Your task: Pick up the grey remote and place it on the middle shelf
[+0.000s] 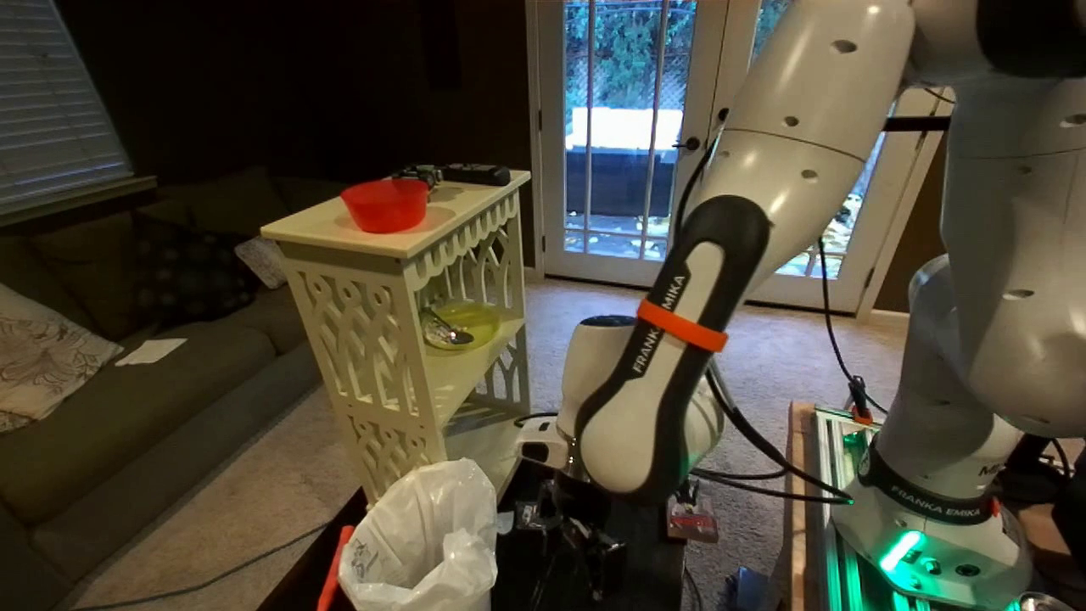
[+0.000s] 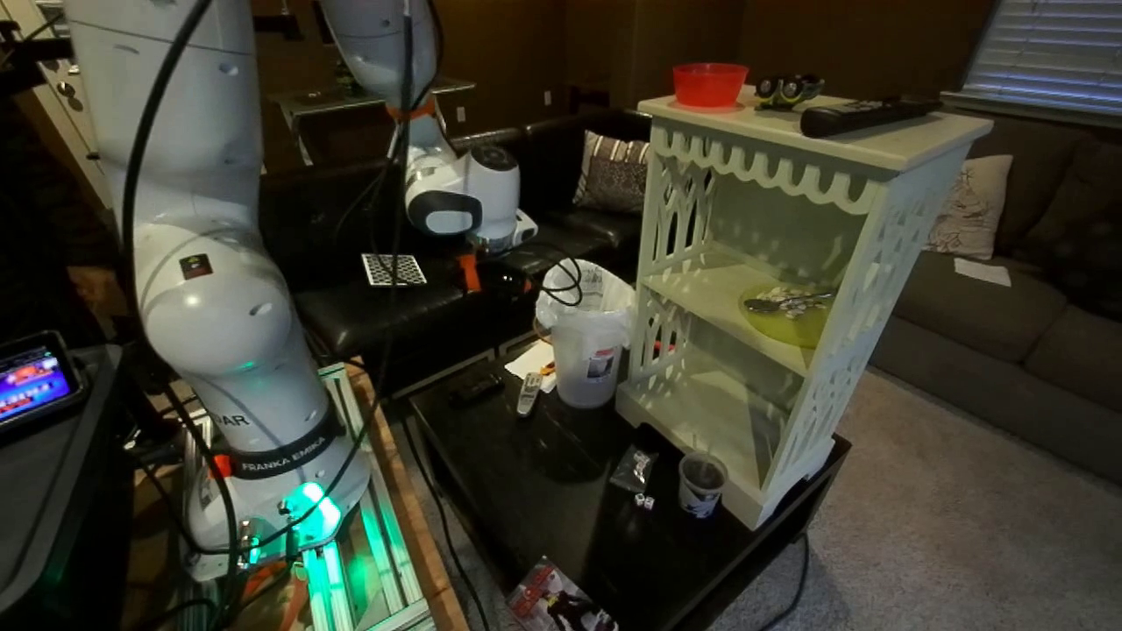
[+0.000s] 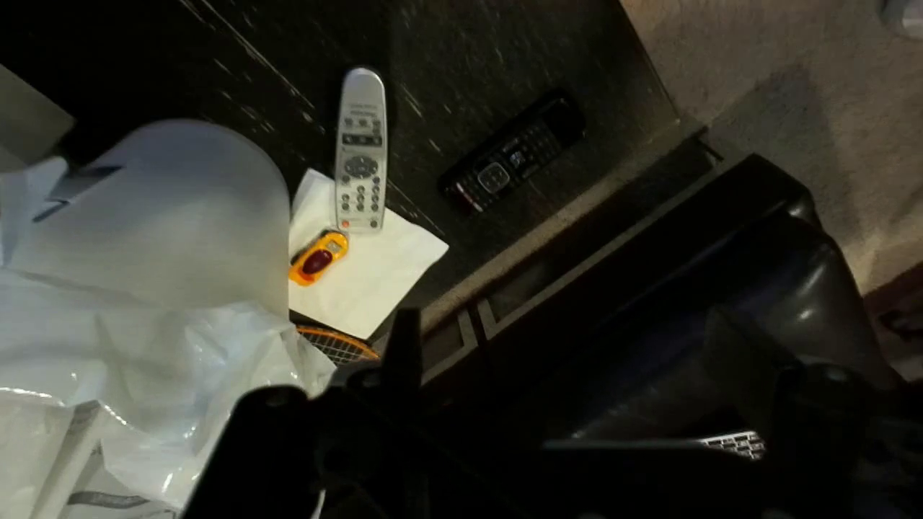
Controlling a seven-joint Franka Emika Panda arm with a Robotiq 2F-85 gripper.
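Note:
The grey remote [image 3: 362, 155] lies on the dark table, its lower end on a white paper. It also shows in an exterior view [image 2: 529, 394] beside the bin; the arm side hides it in the other camera. My gripper [image 3: 577, 346] is open, with nothing between its fingers. It hangs above the table's sofa side, apart from the remote, which lies up and left of the fingers in the wrist view. The gripper also shows in an exterior view [image 2: 501, 279]. The middle shelf [image 2: 701, 280] of the cream-white unit shows in both exterior views [image 1: 462, 373]; a yellow-green plate [image 2: 780, 331] with a spoon stands on it.
A bin with a white bag [image 2: 592, 359] [image 3: 202, 209] stands between remote and shelf unit, close beside my gripper. A black remote [image 3: 515, 155] and yellow toy [image 3: 318, 258] lie near. A cup [image 2: 701, 485] stands before the unit. A red bowl [image 1: 386, 206] sits on top.

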